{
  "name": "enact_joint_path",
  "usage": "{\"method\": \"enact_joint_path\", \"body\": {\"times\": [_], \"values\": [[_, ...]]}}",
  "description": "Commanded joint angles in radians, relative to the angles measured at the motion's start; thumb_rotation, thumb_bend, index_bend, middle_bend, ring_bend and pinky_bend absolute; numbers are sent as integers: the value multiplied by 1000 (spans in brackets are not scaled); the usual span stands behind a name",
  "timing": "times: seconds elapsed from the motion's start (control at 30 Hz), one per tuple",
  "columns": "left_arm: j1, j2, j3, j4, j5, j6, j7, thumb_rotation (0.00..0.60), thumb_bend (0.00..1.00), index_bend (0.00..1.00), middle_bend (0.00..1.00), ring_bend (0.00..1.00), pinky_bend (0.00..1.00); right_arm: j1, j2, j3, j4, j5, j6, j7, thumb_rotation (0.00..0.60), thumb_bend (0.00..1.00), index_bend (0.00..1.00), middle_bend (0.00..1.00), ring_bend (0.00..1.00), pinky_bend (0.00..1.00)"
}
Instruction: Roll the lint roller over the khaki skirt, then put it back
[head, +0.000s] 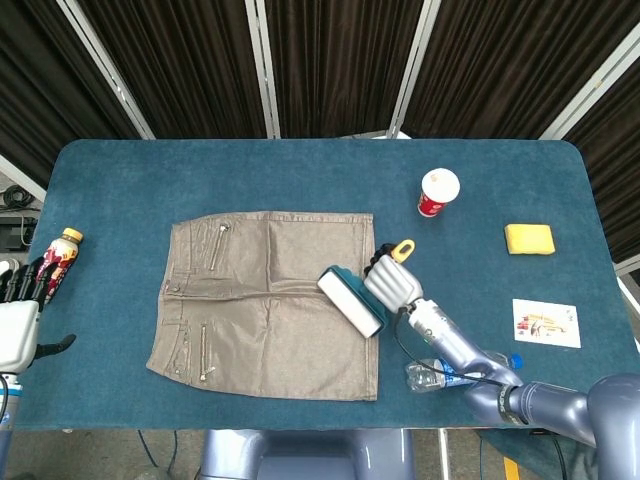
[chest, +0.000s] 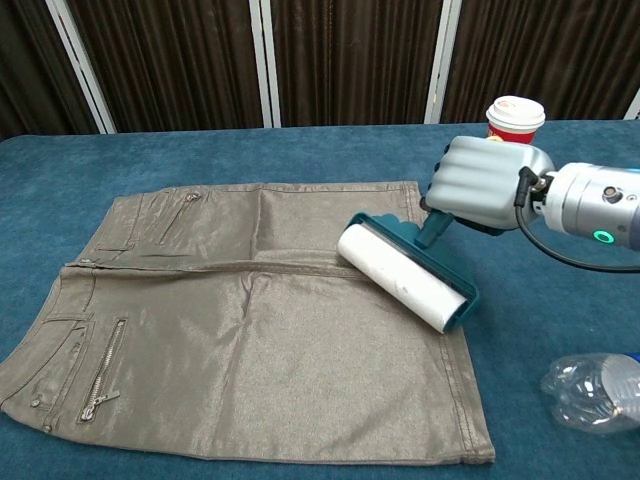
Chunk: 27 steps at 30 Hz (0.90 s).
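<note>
Khaki skirt (chest: 240, 320) lies flat on the table, shiny fabric, zippers on its 9 o'clock side, waistband toward 9 o'clock in the head view. Lint roller (chest: 405, 275): white roll in teal frame, yellow handle end, angled diagonally over the skirt's 3 o'clock edge; contact with the fabric unclear.
</note>
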Motion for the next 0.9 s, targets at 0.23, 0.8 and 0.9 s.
{"method": "enact_joint_path", "body": {"times": [0.23, 0.8, 0.9], "values": [[1, 6, -3, 5, -8, -3, -14, 600, 0, 0, 0, 0, 0, 25, -43, -4, -113, -3, -8, -78, 600, 1000, 462, 487, 391, 407], [-6, 5, -3, 19, -21, -18, -20, 600, 0, 0, 0, 0, 0, 79, -154, 3, -226, 120, -14, -295, 600, 1000, 461, 487, 391, 407], [-5, 6, -3, 18, -20, -15, -22, 600, 0, 0, 0, 0, 0, 78, -150, -3, -207, 128, -5, -293, 600, 1000, 461, 487, 391, 407]]}}
